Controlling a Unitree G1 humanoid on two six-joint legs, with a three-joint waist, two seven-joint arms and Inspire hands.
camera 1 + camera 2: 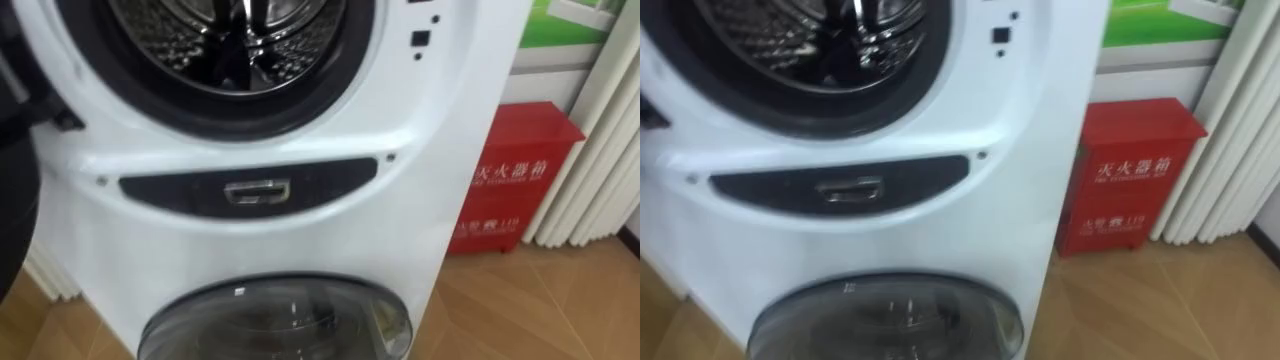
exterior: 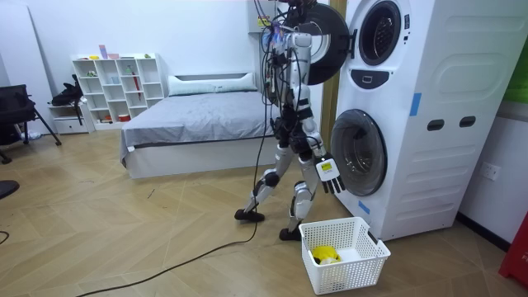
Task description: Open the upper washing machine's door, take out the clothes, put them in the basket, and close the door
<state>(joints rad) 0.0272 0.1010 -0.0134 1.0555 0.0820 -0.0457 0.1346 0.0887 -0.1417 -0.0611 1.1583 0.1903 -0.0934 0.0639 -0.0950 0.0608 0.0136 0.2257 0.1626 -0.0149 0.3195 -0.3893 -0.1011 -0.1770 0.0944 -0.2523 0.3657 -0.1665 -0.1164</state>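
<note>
Standing close before the stacked washing machine [image 2: 429, 115], the robot faced the upper drum [image 1: 215, 40]. The door [image 2: 327, 41] stood open at its left, presumably so the inside could be checked and reached. No clothes could be made out in the drum. A yellow piece [image 2: 322, 253], likely a garment, lay in the white basket [image 2: 356, 269], which sat by the robot's feet, probably for short drops. The piece was bunched, so no long axis or heading was readable. The right hand [image 2: 332, 175] hung low beside the closed lower door [image 2: 359, 153]; it was open.
</note>
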